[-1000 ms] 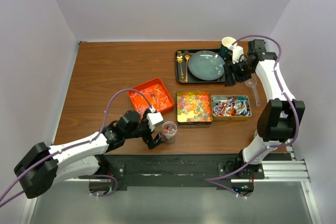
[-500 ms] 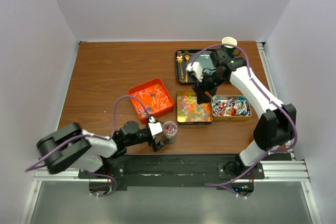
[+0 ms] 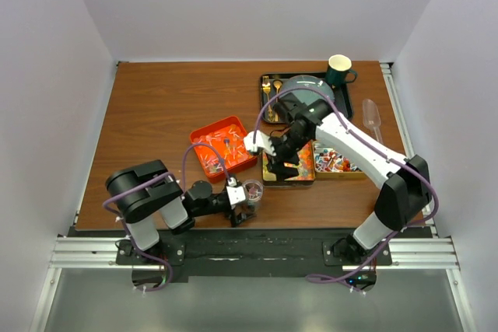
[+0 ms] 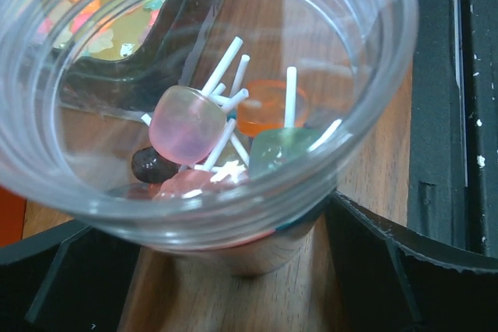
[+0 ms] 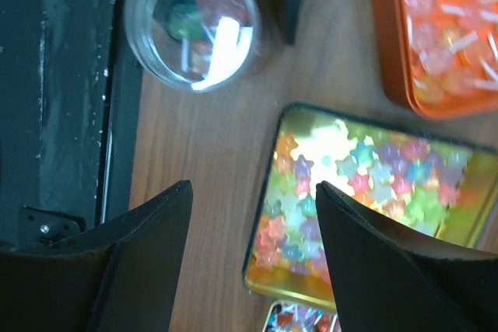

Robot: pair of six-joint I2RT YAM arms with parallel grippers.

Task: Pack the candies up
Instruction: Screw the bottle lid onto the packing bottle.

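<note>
My right end effector (image 5: 253,215) hangs over the cup-side edge of the gold tin (image 5: 257,274); jaws part-spread, nothing between them. My left end effector (image 4: 233,274) is released; jaws wide either side of the clear cup (image 4: 389,75), not visibly pressing it. The cup stands on the worktop (image 5: 210,161) with a few lollipops (image 4: 187,122) inside. The candies (image 5: 366,184), star gummies, fill the tin; the orange tray (image 5: 393,36) sits just beside it.

Step in hand, as I read it: move the right end effector across the tin to the clear cup. Doing it well: carry on past the tin to the cup; open before closing on it.
</note>
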